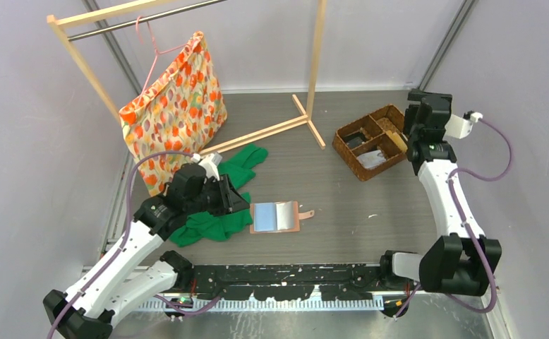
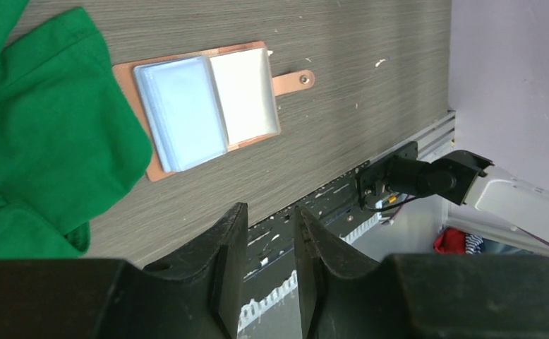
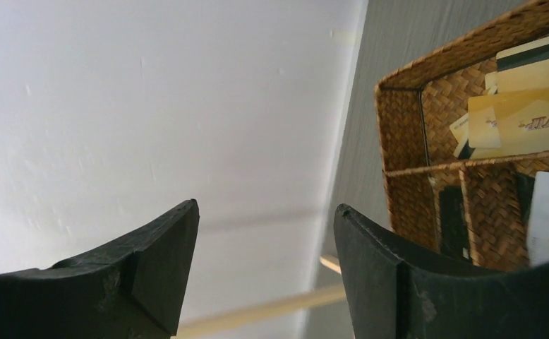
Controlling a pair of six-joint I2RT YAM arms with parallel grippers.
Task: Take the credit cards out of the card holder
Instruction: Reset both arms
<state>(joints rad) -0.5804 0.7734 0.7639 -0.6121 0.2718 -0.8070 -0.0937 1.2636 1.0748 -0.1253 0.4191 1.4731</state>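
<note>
The left claw (image 2: 268,215) has its two black fingers a little way apart, and nothing is between them. It hangs well above the table, near the card holder but not touching it. From above, its tips are hard to make out against the dark arm.

The right claw (image 3: 266,208) is spread wide and holds nothing. It is up above the brown woven basket with little boxes inside (image 1: 347,157), at the far right of the table. From above, the arm hides the claw's fingers and part of the basket. The wrist camera sees only a corner of the basket. Some gold and pale cards (image 3: 519,120) lie in it, cut off at the edge, and the letters VIP can be read on them.

The small flat pink card holder (image 1: 275,217) lies open on the table, near the middle. Its little snap tab (image 2: 293,81) sticks out to the side. One half inside looks pale blue and the other white. I cannot tell if a card is in there.

A crumpled green cloth (image 1: 240,162) lies just beside it, partly under the left arm.

The table (image 1: 349,219) is grey with thin wood lines. The walls (image 1: 370,42) are plain and pale. At the back stands a wooden clothes rack (image 1: 316,56), with an orange spotty bag (image 1: 176,106) hanging on it.
</note>
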